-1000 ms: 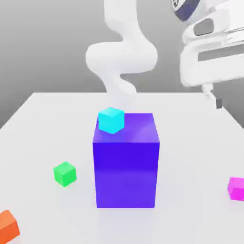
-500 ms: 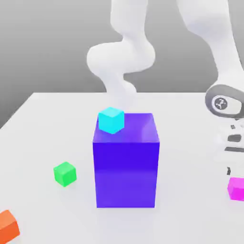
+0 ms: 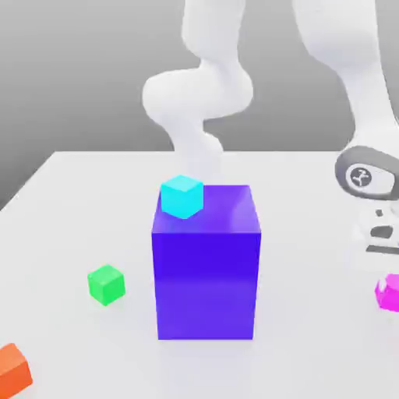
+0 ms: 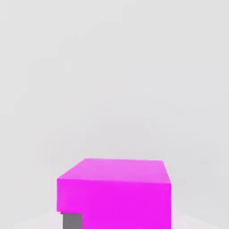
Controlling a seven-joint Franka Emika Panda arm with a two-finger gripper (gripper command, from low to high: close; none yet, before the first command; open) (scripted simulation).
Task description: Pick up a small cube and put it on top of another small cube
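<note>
Tool [image 3: 383, 269] clamped on magenta cube [image 4: 114, 194] at counter [image 3: 78, 203] edge; lift begun, stacking on another small cube outstanding.

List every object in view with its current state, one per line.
magenta cube: just above the table, claw shut on it.
cyan cube: resting on the blue-purple block's top corner.
blue-purple block: upright on the table.
green cube: on the table, free.
orange cube: on the table, cut off by the frame's edge.
</note>
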